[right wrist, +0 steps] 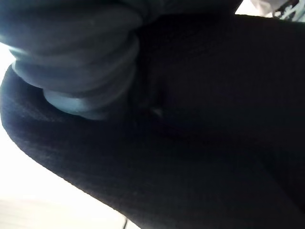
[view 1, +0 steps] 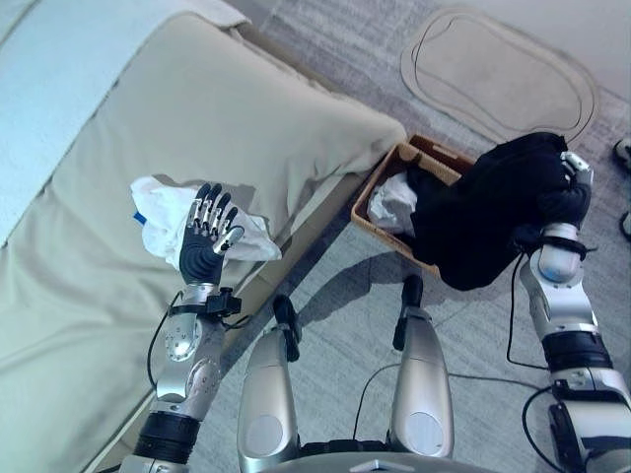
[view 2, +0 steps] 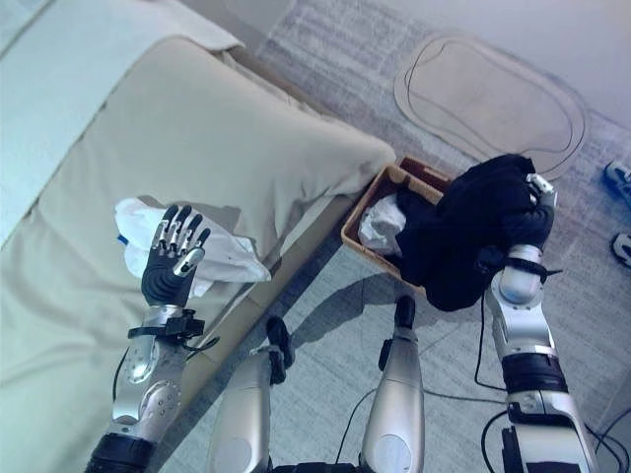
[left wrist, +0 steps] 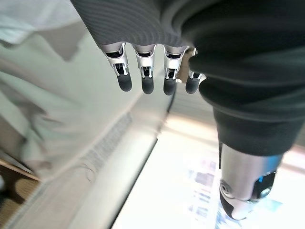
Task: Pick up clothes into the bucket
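Holding black garment (view 1: 498,212) over wicker basket (view 1: 380,197): right hand (view 1: 577,172), grip cannot be told.
Left hand (view 1: 209,232) spread, empty, before white cloth (view 1: 158,212) on beige sofa (view 1: 148,118).

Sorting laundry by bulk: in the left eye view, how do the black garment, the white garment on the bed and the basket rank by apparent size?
1. Black garment, held up nearer the camera, so unsure.
2. Basket, partly hidden.
3. White garment, partly behind the left hand.

A white garment (view 1: 163,222) lies on the bed (view 1: 89,276), the basket (view 1: 380,202) on the floor to its right, a dark garment (view 1: 493,212) over it.
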{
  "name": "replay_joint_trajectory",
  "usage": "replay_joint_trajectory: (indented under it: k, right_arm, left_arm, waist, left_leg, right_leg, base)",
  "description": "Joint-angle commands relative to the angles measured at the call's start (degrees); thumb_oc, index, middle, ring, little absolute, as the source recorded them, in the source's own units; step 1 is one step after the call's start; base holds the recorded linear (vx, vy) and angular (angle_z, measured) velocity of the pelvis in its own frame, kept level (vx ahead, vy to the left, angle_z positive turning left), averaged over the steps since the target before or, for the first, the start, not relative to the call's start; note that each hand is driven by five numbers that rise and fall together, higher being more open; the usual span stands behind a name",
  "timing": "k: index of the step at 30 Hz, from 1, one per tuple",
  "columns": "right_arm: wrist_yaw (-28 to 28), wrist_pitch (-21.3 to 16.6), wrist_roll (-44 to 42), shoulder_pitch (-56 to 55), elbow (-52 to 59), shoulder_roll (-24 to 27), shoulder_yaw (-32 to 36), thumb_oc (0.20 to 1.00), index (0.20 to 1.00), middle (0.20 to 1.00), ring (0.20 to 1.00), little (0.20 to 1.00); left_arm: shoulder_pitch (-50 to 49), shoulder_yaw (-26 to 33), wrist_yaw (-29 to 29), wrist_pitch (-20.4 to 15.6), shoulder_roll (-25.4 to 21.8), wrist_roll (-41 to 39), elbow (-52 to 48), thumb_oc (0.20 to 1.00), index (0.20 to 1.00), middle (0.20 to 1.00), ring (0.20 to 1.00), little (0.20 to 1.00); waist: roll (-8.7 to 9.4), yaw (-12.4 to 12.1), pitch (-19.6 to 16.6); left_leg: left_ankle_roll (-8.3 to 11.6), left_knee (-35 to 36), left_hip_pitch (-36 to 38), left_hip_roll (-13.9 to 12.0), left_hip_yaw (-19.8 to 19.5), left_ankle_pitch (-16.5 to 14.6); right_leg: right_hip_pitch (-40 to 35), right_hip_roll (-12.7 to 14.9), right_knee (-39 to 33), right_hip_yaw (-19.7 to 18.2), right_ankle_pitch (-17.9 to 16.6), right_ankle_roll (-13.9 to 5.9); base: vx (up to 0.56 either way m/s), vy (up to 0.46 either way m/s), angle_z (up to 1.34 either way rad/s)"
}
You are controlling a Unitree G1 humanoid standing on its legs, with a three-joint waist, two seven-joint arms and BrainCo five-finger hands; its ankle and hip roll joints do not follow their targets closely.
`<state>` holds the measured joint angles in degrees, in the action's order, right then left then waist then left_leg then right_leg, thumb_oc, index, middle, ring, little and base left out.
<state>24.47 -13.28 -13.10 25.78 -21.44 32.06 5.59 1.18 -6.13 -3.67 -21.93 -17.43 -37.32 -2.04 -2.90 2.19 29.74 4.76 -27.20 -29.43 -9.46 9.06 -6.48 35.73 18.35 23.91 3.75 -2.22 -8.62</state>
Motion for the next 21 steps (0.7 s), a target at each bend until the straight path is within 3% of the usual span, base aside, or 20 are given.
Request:
replay_joint_trajectory:
  k: [1,10,11,12,15,21]
  right_arm:
    - [2.82,-4.05,1.49,4.31,0.84,2.76,-1.50,0.200,0.200,0.200,0.200,0.200]
    - [6.38,-1.95,1.10,16.76,-13.73,6.14,-7.55,0.200,0.200,0.200,0.200,0.200]
    - [6.61,-1.73,0.82,18.09,-15.03,6.74,-7.93,0.200,0.200,0.200,0.200,0.200]
    - [6.81,-1.72,0.49,20.03,-16.21,7.69,-8.74,0.200,0.200,0.200,0.200,0.200]
    - [6.87,-1.43,-0.05,23.75,-18.51,9.52,-10.56,0.200,0.200,0.200,0.200,0.200]
    - [6.71,-1.20,1.36,25.70,-20.58,9.19,-13.97,0.200,0.200,0.200,0.200,0.200]
  left_arm:
    - [-1.36,-0.69,-1.51,-4.62,-1.88,0.27,-6.64,1.000,1.000,1.000,1.000,1.000]
    - [3.46,-5.21,-4.66,-6.02,-0.90,0.38,-8.14,1.000,1.000,1.000,1.000,1.000]
    - [3.61,-5.75,-4.84,-5.98,-0.94,0.52,-8.18,1.000,1.000,1.000,1.000,1.000]
    - [3.92,-6.23,-4.99,-6.06,-0.91,0.47,-8.25,1.000,1.000,1.000,1.000,1.000]
    - [3.99,-7.34,-5.43,-5.85,-1.00,0.58,-8.46,1.000,1.000,1.000,1.000,1.000]
    - [4.35,-8.51,-6.72,-5.89,-0.92,1.06,-8.30,1.000,1.000,1.000,1.000,1.000]
  waist:
    - [0.69,0.10,-3.36]
    - [-0.79,-0.33,-2.20]
    - [-0.92,-0.52,-2.44]
    - [-0.96,-0.44,-2.04]
    - [-1.19,-0.66,-2.04]
    - [-1.52,-0.68,-1.34]
  left_leg:
    - [-2.39,-3.00,-5.78,2.40,-0.37,0.07]
    - [-2.40,-7.54,-14.64,2.56,-0.56,-0.72]
    - [-1.84,-7.97,-14.51,2.61,-1.09,-2.40]
    - [-2.40,-8.12,-15.97,2.64,-0.46,-0.91]
    - [-1.88,-9.92,-17.39,2.61,-0.95,-3.09]
    - [-1.95,-11.16,-19.73,2.77,-1.08,-3.21]
  right_leg:
    - [1.93,0.15,6.46,2.50,4.16,0.07]
    - [11.04,0.29,11.91,0.70,5.39,0.70]
    - [11.30,0.23,12.83,0.27,7.03,0.23]
    - [12.80,0.29,12.94,0.21,5.60,0.79]
    - [14.48,0.25,15.20,-0.77,7.78,0.45]
    - [17.11,0.20,17.35,-1.30,8.65,0.94]
  base:
    - [-0.06,-0.002,-0.03]
    - [-0.03,0.004,0.01]
    - [-0.02,0.015,0.03]
    - [0.00,0.000,0.00]
    - [0.05,0.003,0.00]
    - [0.00,0.000,0.00]
